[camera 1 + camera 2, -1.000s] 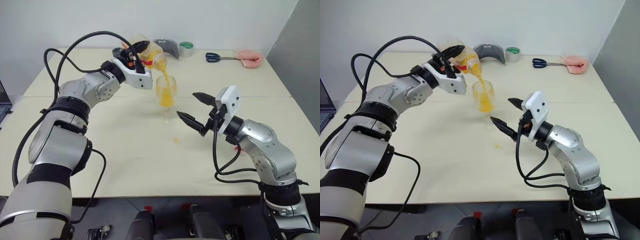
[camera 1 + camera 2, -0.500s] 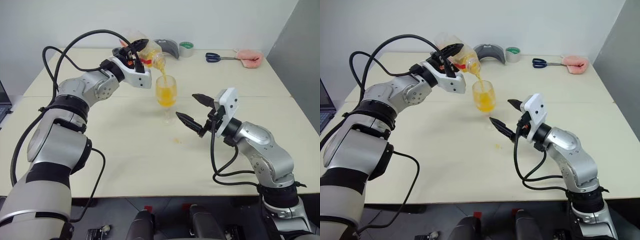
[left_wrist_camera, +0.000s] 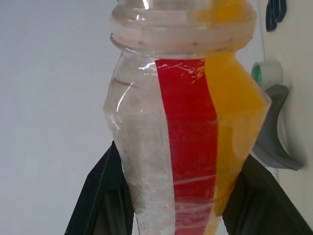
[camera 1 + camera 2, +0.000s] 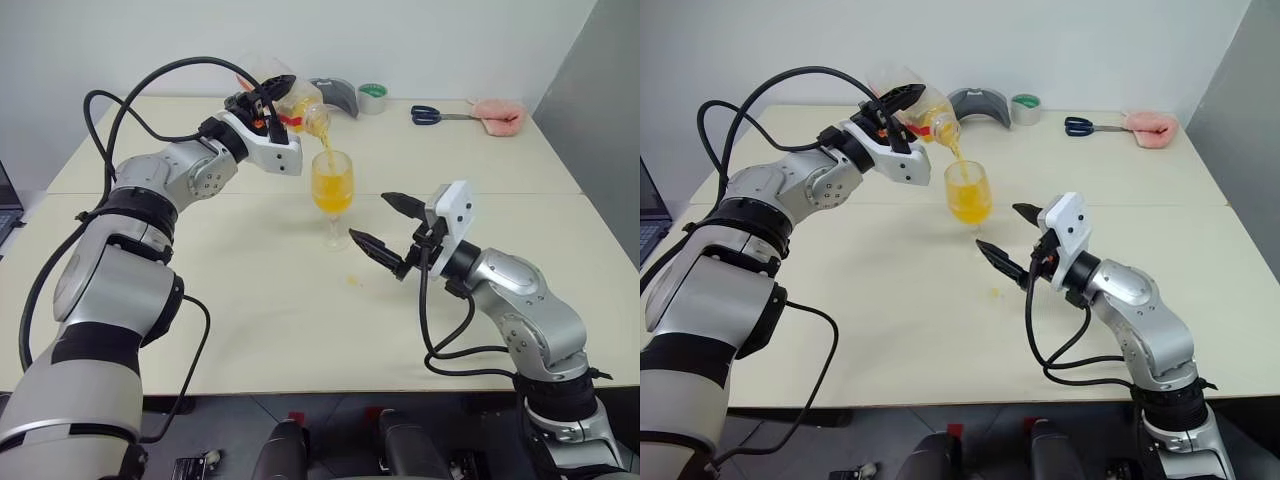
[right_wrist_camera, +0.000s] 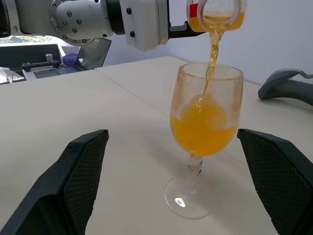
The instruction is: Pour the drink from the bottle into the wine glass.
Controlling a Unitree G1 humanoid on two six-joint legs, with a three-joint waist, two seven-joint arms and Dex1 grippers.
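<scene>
The wine glass (image 4: 333, 193) stands upright near the middle of the desk (image 4: 250, 320) and is filled with the drink (image 5: 203, 128) to about 2/3 of its bowl. The bottle (image 4: 290, 105) is tipped mouth-down just above the glass rim, and a thin orange stream (image 5: 211, 54) runs from its open mouth into the glass. Orange liquid is seen along 1 side of the clear bottle, beside its red stripe (image 3: 188, 142). The bottle is held in the clamped left tool (image 4: 262, 100). The right tool (image 4: 384, 224) is spread wide well above the desk, a little short of the glass, touching nothing. A small orange spill (image 4: 352, 279) lies on the desk in front of the glass. Compared with 1 second ago, the level in the glass is higher and the stream is thinner.
</scene>
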